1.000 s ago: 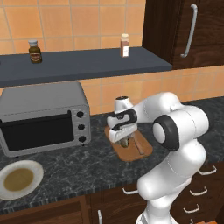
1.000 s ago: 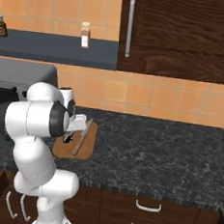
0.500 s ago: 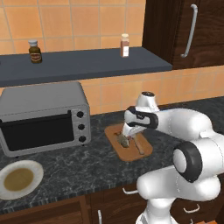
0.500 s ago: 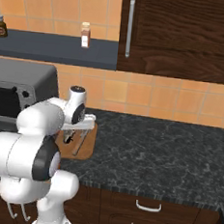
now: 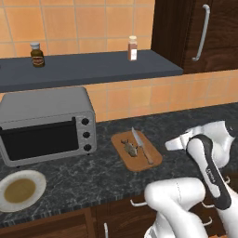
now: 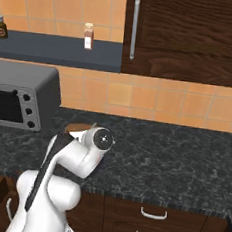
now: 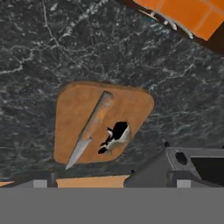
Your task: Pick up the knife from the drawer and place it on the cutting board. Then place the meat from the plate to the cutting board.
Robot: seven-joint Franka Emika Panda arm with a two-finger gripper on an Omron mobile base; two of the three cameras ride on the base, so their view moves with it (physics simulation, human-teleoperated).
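Both task items lie on the cutting board: the knife beside the meat, on the dark bench near the toaster oven. Folded low, the arm holds its wrist above the bench. Earlier it reached over the board; now it has pulled back. Its end effector, judging from the hand view, holds nothing and appears wide open.

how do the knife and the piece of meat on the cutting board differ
The knife is long, slim and straight, with a silvery pointed blade and tan handle; the meat is a small, lumpy grey-brown piece. The knife spans most of the cutting board and its tip reaches the edge, while the meat sits well inside the board. The knife lies on the side nearer the arm, the meat on the side nearer the toaster oven. Both rest flat on the board, close together.
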